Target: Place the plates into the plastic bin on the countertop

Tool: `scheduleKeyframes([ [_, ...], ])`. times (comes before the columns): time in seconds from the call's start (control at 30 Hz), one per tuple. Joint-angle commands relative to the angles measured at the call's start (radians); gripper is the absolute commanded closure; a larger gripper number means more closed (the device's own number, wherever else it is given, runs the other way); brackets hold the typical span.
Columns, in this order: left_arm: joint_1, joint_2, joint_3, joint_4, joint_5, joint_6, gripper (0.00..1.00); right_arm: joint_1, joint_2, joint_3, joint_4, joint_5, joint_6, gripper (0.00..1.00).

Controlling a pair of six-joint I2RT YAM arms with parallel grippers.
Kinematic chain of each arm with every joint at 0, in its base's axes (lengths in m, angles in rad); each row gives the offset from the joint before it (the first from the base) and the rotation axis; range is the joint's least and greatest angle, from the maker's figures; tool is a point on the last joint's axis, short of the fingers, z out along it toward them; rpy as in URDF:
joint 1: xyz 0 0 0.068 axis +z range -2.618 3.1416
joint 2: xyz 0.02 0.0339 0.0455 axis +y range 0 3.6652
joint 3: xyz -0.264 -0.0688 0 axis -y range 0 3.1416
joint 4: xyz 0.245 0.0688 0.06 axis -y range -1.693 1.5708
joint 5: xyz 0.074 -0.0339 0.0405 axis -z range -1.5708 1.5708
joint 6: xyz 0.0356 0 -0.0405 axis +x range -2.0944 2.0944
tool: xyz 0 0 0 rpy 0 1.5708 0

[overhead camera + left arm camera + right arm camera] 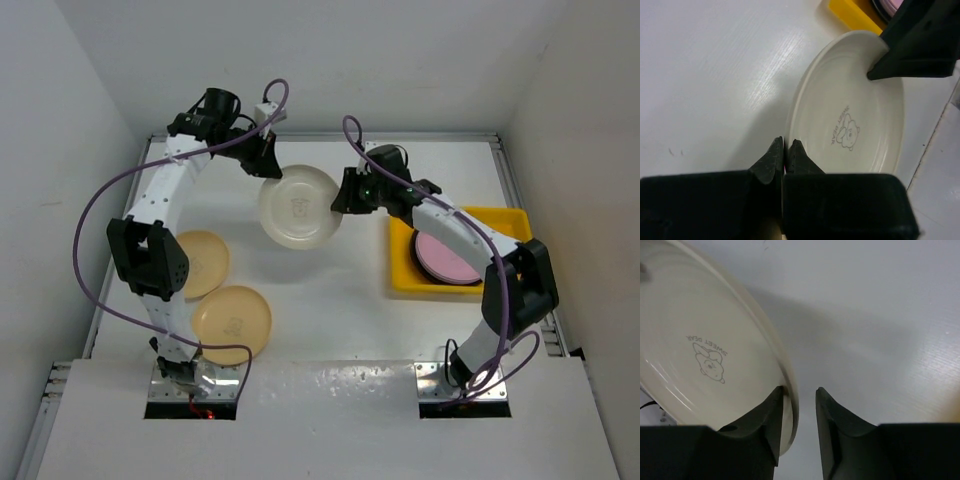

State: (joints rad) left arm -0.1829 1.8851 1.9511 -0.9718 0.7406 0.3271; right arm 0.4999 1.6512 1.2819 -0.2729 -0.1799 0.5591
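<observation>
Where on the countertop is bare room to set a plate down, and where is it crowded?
Bare: the countertop between the tan plates and the yellow bin, nearer than the cream plate. Crowded: around that plate, where left gripper and right gripper meet; the bin, mostly taken by a pink plate.

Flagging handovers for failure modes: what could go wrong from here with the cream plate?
1. The left pincer grips the cream plate by its very rim; it could slip or tilt.
2. The right pincer has its jaws astride the opposite rim, unclamped; an early release by the left would probably drop it.
</observation>
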Motion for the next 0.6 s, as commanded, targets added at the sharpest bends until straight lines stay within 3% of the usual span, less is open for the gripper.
scheduleKeyframes([
  [0.0,-0.007,-0.035,0.034,-0.007,0.123,-0.019,1.0,0.0,-0.025,-0.035,0.081,0.022,0.056,0.7],
  [0.03,-0.016,-0.044,0.034,-0.016,0.123,-0.019,1.0,0.002,-0.033,-0.045,0.081,0.055,0.058,0.76],
  [0.07,-0.016,-0.044,0.023,-0.016,0.106,-0.019,1.0,-0.001,-0.048,-0.05,0.083,0.072,0.061,0.97],
  [0.13,-0.017,-0.044,0.023,-0.016,0.057,-0.019,1.0,-0.009,-0.076,-0.065,0.063,0.14,0.082,1.0],
  [0.17,-0.026,-0.044,0.023,-0.016,-0.022,-0.029,0.95,-0.023,-0.1,-0.061,0.048,0.157,0.1,1.0],
  [0.2,-0.026,-0.044,0.023,-0.016,-0.062,-0.04,0.48,-0.049,-0.109,-0.056,0.013,0.157,0.123,1.0],
  [0.3,-0.026,-0.053,0.034,-0.016,-0.205,-0.065,0.03,-0.153,-0.218,-0.1,-0.113,0.149,0.136,1.0],
  [0.43,0.022,-0.076,0.034,0.014,-0.421,-0.118,0.0,-0.361,-0.392,-0.231,-0.256,0.148,0.151,1.0],
  [0.47,0.055,-0.101,0.005,0.015,-0.443,-0.118,0.0,-0.483,-0.463,-0.272,-0.373,0.158,0.15,1.0],
  [0.57,0.121,-0.132,-0.067,0.042,-0.411,-0.118,0.0,-0.676,-0.557,-0.346,-0.452,0.169,0.136,1.0],
])
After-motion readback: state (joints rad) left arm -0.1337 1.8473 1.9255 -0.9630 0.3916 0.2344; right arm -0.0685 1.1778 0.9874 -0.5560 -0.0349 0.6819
